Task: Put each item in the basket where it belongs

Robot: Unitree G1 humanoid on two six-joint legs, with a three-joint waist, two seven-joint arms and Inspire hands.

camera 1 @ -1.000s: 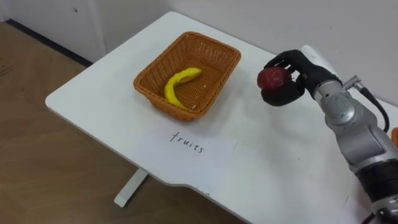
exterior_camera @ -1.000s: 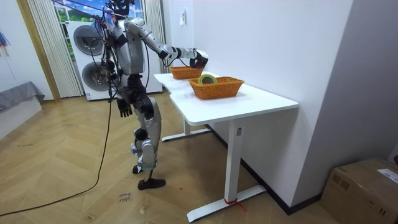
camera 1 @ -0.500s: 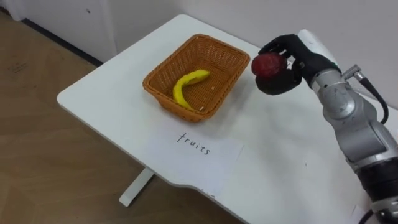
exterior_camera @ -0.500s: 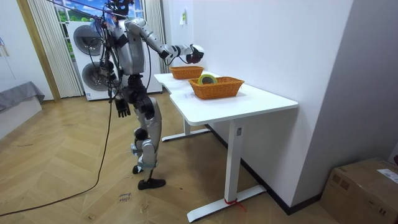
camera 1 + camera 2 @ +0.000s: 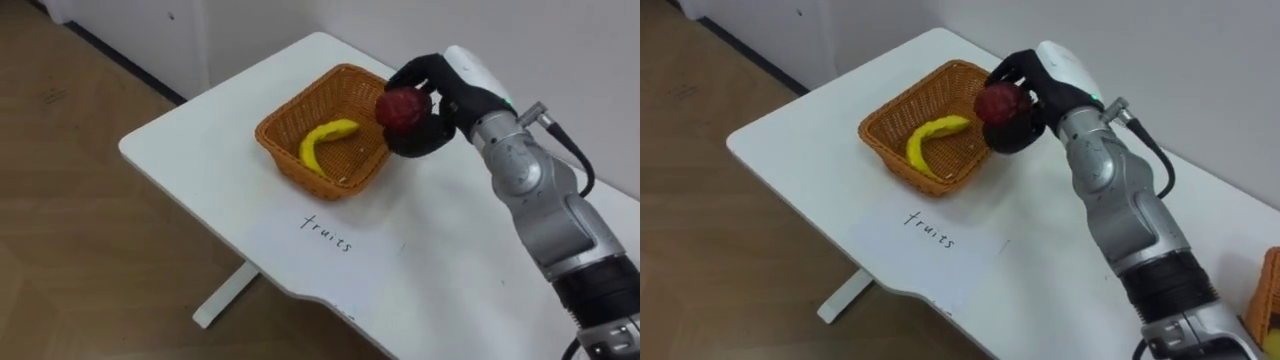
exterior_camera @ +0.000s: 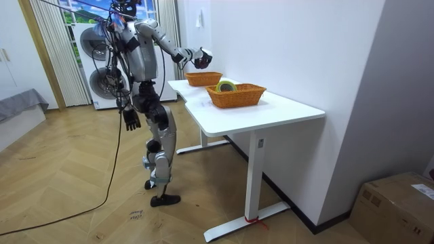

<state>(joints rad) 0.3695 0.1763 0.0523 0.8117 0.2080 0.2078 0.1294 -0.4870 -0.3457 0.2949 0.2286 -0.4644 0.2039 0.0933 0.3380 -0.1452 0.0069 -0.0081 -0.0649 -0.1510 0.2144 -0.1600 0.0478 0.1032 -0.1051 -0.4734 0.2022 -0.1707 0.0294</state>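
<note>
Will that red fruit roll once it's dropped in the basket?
Probably: the red fruit looks round, so it may roll until the basket wall or banana stops it. It seems rigid: the right hand curls round it without denting.

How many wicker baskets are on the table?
2. One orange woven wicker basket, holding a yellow banana, sits at the white table's far end in the room view; the second basket stands nearer the camera.

red fruit (image 5: 400,106) above wicker basket (image 5: 285,162); banana (image 5: 324,140) inside
</note>
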